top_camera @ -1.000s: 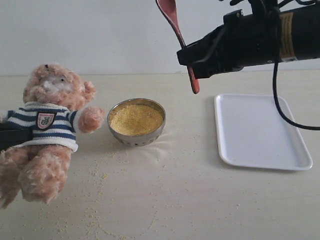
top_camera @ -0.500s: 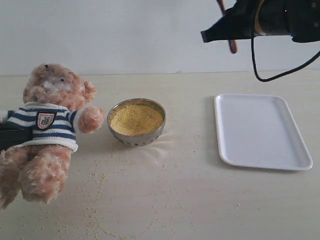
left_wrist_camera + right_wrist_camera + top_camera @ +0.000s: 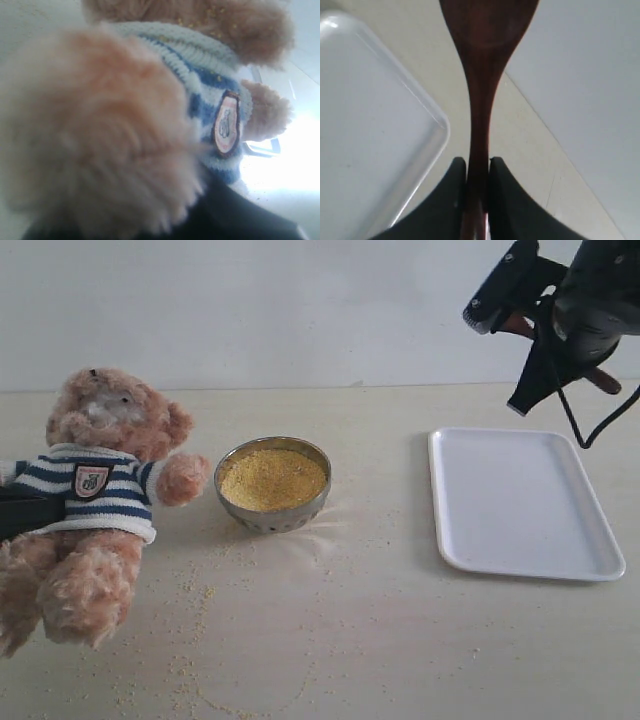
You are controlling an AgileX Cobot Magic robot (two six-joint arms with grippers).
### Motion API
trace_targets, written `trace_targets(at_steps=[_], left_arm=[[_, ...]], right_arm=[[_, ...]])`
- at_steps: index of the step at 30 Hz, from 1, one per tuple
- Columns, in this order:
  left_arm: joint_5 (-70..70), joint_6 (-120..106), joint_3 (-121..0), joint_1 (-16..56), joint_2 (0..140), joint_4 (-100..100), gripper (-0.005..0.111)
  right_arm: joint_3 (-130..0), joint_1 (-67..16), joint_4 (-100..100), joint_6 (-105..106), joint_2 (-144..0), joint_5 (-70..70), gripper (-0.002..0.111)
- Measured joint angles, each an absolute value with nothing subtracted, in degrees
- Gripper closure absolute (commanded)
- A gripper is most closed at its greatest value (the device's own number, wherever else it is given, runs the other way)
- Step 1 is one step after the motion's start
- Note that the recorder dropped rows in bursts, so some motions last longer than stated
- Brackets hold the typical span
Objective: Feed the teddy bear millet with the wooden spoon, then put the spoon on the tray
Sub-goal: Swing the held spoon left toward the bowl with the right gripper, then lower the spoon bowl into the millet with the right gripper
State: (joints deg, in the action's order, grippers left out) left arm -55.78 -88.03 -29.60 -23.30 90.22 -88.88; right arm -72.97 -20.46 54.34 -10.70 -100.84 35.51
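Observation:
The teddy bear point(image 3: 100, 480) sits at the table's left, leaning back; its fur and striped sweater point(image 3: 200, 75) fill the left wrist view. My left gripper point(image 3: 22, 512) reaches in from the left edge, shut on the bear's side, with one dark finger point(image 3: 240, 215) showing under the fur. The metal bowl of millet point(image 3: 272, 480) stands beside the bear's paw. Up in the air, over the far edge of the white tray point(image 3: 525, 502) point(image 3: 370, 125), my right gripper point(image 3: 535, 335) point(image 3: 477, 167) is shut on the handle of the wooden spoon point(image 3: 603, 379) point(image 3: 482, 75).
Stray yellow grains point(image 3: 195, 640) lie scattered on the beige table in front of the bear and bowl. A pale wall point(image 3: 250, 310) closes off the back. A black cable point(image 3: 600, 430) hangs from the right arm over the tray's far right corner.
The right gripper has swung to the right with the spoon, from above the gap between bowl and tray to above the tray's far edge, and has turned. Bear, bowl and left gripper have stayed still.

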Motion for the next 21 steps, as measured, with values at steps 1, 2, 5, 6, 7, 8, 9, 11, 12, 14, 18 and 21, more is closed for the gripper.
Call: trace_targets(at_steps=[1,2,5,6,7,8,9,11,12,14,18,21], left_arm=[[-55.78,-88.03,-29.6,-23.3,90.22,-88.88,0.102],[-55.78,-88.03,-29.6,-23.3,90.22,-88.88,0.102],[-55.78,-88.03,-29.6,-23.3,90.22,-88.88,0.102],[-55.78,-88.03,-29.6,-23.3,90.22,-88.88,0.102],[-55.78,-88.03,-29.6,-23.3,90.22,-88.88,0.102],[-55.78,-88.03,-29.6,-23.3,90.22,-88.88,0.102],[-55.78,-88.03,-29.6,-23.3,90.22,-88.88,0.102],[-55.78,-88.03,-29.6,-23.3,90.22,-88.88,0.102],[-55.78,-88.03,-29.6,-23.3,90.22,-88.88,0.102],[-55.78,-88.03,-29.6,-23.3,90.22,-88.88,0.102],[-55.78,-88.03,-29.6,-23.3,90.22,-88.88,0.102],[-55.78,-88.03,-29.6,-23.3,90.22,-88.88,0.102]], right_arm=[[-72.97,-21.04,53.22,-8.63,-100.56,34.86,0.108],[-72.97,-21.53,51.65,-6.47,-100.38,34.18,0.108],[-72.97,-22.86,43.54,3.1,-100.01,31.89,0.108],[-72.97,-23.51,39.79,7.48,-100.01,31.33,0.108],[-73.08,-24.11,36.74,10.92,-100.01,31.16,0.108],[-73.39,-24.92,32.87,14.93,-100.01,31.06,0.108],[-73.91,-25.74,29.26,18.38,-100.01,31.02,0.108],[-75.35,-27.03,23.81,23.96,-100.39,30.5,0.108],[-76.29,-27.53,21.37,26.88,-100.64,29.77,0.108],[-77.89,-28.17,17.09,31.5,-100.87,26.6,0.108],[-79.98,-28.67,3.15,36.01,-100.87,17.84,0.108],[-80.02,-28.67,-6.08,39.26,-100.87,18.15,0.108]])
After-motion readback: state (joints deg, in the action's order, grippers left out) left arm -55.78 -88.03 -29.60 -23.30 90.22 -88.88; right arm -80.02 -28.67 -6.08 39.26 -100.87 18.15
